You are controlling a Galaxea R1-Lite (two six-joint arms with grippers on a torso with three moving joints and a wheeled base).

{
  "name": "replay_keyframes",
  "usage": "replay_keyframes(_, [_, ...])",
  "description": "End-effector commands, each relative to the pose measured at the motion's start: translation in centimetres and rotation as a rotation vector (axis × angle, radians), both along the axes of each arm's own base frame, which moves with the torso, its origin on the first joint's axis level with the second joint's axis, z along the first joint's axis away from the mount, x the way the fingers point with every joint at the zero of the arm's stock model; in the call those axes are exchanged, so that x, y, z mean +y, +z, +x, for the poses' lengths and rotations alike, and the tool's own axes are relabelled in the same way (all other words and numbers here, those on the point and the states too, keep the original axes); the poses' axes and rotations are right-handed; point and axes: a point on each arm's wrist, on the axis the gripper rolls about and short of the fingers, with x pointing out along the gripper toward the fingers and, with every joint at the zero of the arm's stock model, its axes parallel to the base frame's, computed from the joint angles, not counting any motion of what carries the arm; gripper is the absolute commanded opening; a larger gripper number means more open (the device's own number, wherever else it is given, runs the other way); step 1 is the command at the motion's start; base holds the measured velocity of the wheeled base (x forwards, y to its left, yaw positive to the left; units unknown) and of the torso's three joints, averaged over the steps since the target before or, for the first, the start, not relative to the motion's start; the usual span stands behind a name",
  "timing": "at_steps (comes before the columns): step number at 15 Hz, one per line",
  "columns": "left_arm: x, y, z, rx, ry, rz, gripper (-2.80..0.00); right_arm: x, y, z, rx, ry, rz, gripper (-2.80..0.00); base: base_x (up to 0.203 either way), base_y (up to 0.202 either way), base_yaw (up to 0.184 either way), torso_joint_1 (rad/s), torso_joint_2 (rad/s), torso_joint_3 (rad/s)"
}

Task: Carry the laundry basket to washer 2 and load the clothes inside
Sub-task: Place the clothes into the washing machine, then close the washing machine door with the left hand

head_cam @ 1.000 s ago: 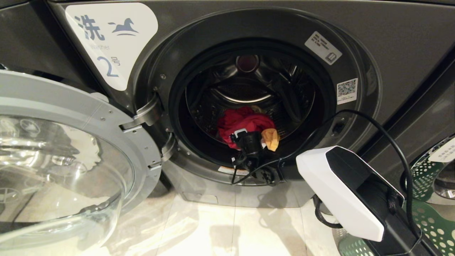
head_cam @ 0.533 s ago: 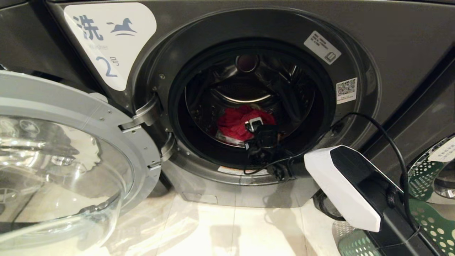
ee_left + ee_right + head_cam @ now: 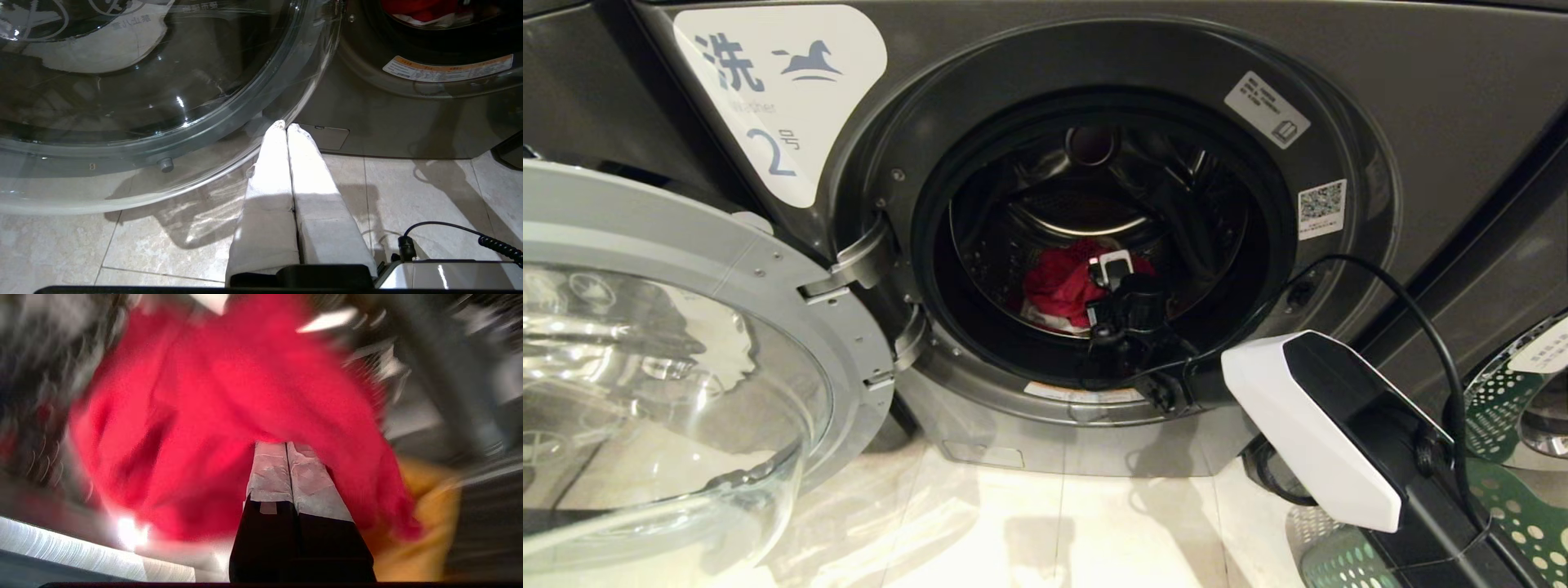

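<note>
Washer 2 (image 3: 1421, 98) is dark grey, carries a white label with a horse and a 2 (image 3: 780, 98), and has its round glass door (image 3: 686, 327) swung open to the left. My right gripper (image 3: 1109, 279) reaches into the drum. Its fingers are pressed shut and their tips are buried in a red garment (image 3: 229, 396), with a yellow cloth (image 3: 425, 514) beside it. Whether the tips pinch the fabric is hidden. The red garment (image 3: 1058, 286) lies on the drum floor. The green perforated laundry basket (image 3: 1511, 514) stands at the lower right, behind my right arm. My left gripper (image 3: 285, 125) is shut and empty, low over the floor by the door's rim.
The open door glass (image 3: 163, 102) bulges out over the pale tiled floor (image 3: 1029, 531) on the left. My right arm's white link (image 3: 1307, 441) and its black cable (image 3: 1437, 327) cross in front of the washer's lower right.
My right gripper has gone deeper into the drum and its wrist has turned. The red garment still lies in about the same place, and the yellow cloth that hung at the opening no longer shows in the head view.
</note>
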Motion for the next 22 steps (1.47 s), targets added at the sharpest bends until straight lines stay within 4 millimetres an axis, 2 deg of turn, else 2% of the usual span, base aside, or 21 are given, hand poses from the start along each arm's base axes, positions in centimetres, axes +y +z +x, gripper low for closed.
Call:
replay_keyframes(1, [0.0,0.0,0.0,-0.002,0.000,0.000,-2.80,0.3,1.3,-0.4,-0.076,0.005,0.037,-2.80,0.000,0.000,0.000,0.000,0.00,0.000])
replay_keyframes(3, [0.0,0.0,0.0,0.000,0.000,0.000,-2.80,0.8,2.5,-1.0,-0.139,0.015,0.064,-2.80,0.000,0.000,0.000,0.000,0.00,0.000])
replay_keyframes(7, [0.0,0.0,0.0,0.000,0.000,0.000,-2.80,1.0,3.7,-1.4,-0.086,0.038,0.072,-2.80,0.000,0.000,0.000,0.000,0.00,0.000])
replay_keyframes(9, [0.0,0.0,0.0,-0.002,0.000,0.000,-2.80,2.2,4.7,-2.9,-0.002,0.079,0.121,-2.80,0.000,0.000,0.000,0.000,0.00,0.000])
replay_keyframes(11, [0.0,0.0,0.0,0.000,0.000,-0.001,-2.80,3.3,6.1,-5.8,0.153,0.121,0.181,-2.80,0.000,0.000,0.000,0.000,0.00,0.000])
replay_keyframes(14, [0.0,0.0,0.0,-0.002,0.000,-0.001,-2.80,3.3,8.9,-11.8,0.401,0.141,0.221,-2.80,0.000,0.000,0.000,0.000,0.00,0.000])
replay_keyframes(16, [0.0,0.0,0.0,0.000,0.000,0.000,-2.80,1.3,11.5,-17.2,0.553,0.140,0.189,-2.80,0.000,0.000,0.000,0.000,0.00,0.000])
replay_keyframes(19, [0.0,0.0,0.0,0.000,0.000,-0.001,-2.80,-4.3,14.4,-26.7,0.771,0.171,0.099,-2.80,0.000,0.000,0.000,0.000,0.00,0.000])
replay_keyframes(22, [0.0,0.0,0.0,-0.001,0.000,0.000,-2.80,-11.5,14.6,-34.7,0.880,0.178,0.037,-2.80,0.000,0.000,0.000,0.000,0.00,0.000])
